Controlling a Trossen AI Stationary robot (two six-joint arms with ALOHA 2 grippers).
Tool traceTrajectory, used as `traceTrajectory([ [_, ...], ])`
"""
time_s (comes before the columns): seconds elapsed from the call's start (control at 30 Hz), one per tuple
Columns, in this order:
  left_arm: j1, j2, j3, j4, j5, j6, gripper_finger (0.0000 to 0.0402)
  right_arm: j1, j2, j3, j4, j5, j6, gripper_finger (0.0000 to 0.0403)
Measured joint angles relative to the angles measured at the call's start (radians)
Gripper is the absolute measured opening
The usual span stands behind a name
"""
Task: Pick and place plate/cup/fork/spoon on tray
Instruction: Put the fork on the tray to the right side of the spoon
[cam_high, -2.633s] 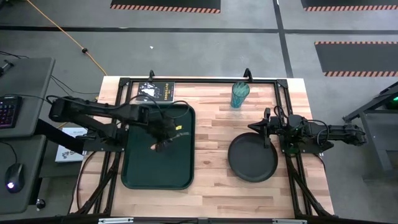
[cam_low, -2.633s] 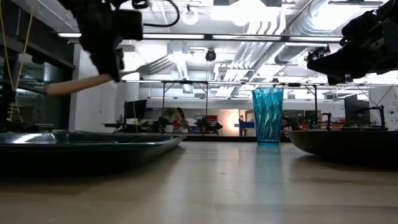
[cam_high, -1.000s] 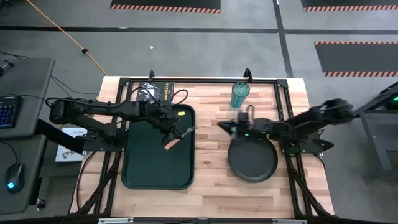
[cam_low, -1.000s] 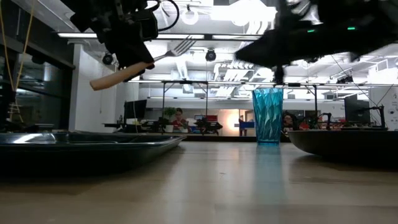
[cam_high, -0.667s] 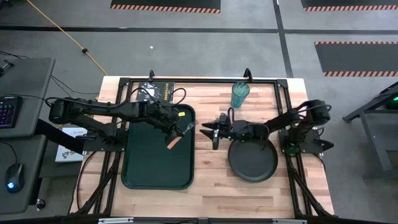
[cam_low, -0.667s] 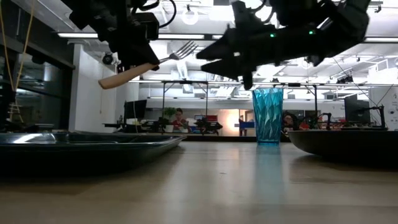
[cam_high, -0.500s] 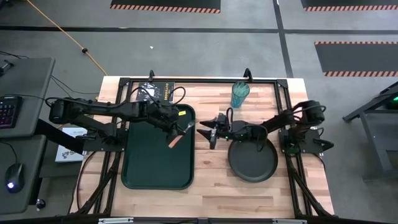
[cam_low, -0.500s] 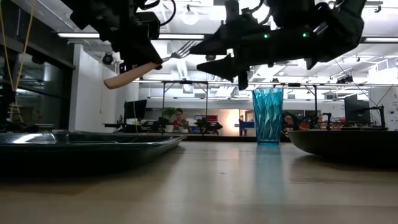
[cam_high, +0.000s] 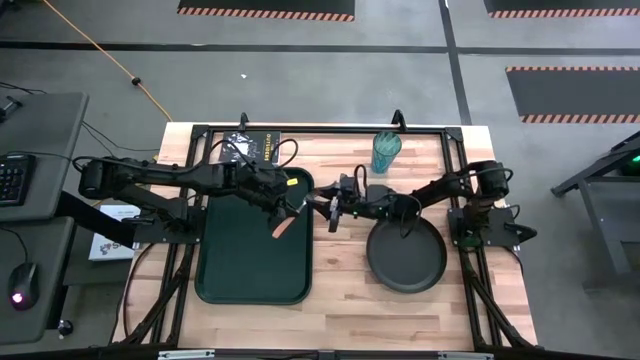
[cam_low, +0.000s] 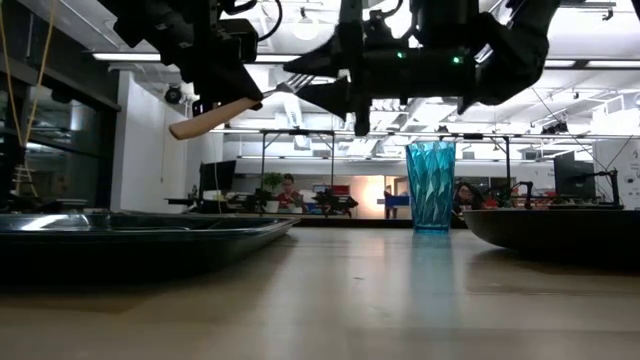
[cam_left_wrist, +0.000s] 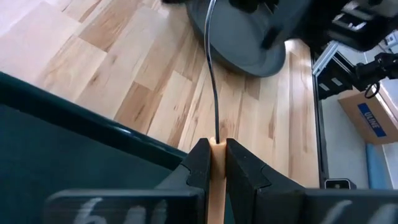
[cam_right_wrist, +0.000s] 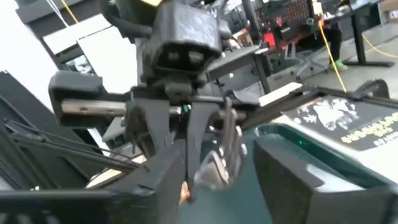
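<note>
My left gripper (cam_high: 283, 207) is shut on the fork (cam_high: 281, 226), held in the air over the right rim of the green tray (cam_high: 230, 270). The fork's metal head (cam_right_wrist: 222, 155) points toward the table's right. My right gripper (cam_high: 328, 210) reaches in from the right and is open. Its two fingers (cam_right_wrist: 168, 177) stand on either side of the fork's head, and I see no touch. The black plate (cam_high: 405, 262) lies on the table right of the tray. The teal cup (cam_high: 386, 152) stands upright behind the plate. The spoon is out of view. My left gripper pinches the fork's tan wooden handle (cam_left_wrist: 216, 154) between its two fingers, at the handle's end next to the metal neck. The fingers slant down from the table's left. The fork is lifted clear of the tray and tilted, head higher, with the handle's free end (cam_low: 185, 128) lower.
A dark printed booklet (cam_high: 255, 147) lies at the tray's far side. A black metal frame (cam_high: 320, 128) runs along the table's far and side edges. Bare wood (cam_high: 340, 290) shows between tray and plate toward the near edge.
My right gripper has gone from over the plate toward the table's left, up to the fork's head, and stays open. My left gripper keeps the fork in the air and has moved it toward the table's right.
</note>
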Motion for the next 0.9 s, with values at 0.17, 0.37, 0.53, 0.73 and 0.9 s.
traceTrajectory([
  [0.17, 0.007, 0.0, 0.0, 0.007, -0.005, -0.003, 0.0026, -0.002, -0.002, -0.014, -0.003, 0.006, 0.032, 0.0077],
  [0.37, 0.006, -0.001, 0.0, 0.008, -0.009, 0.013, 0.0052, -0.003, -0.003, -0.014, 0.013, 0.006, 0.017, 0.0021],
  [0.53, 0.005, 0.0, 0.0, 0.006, -0.008, 0.013, 0.0051, -0.005, -0.003, -0.014, 0.004, -0.003, 0.013, 0.0005],
  [0.73, 0.026, -0.004, 0.009, -0.021, -0.016, 0.047, 0.0055, -0.008, -0.003, -0.014, -0.022, -0.003, 0.014, 0.0003],
  [0.9, 0.086, -0.063, 0.09, -0.156, -0.021, 0.126, 0.0068, -0.014, -0.003, -0.014, -0.056, -0.004, 0.028, 0.0001],
])
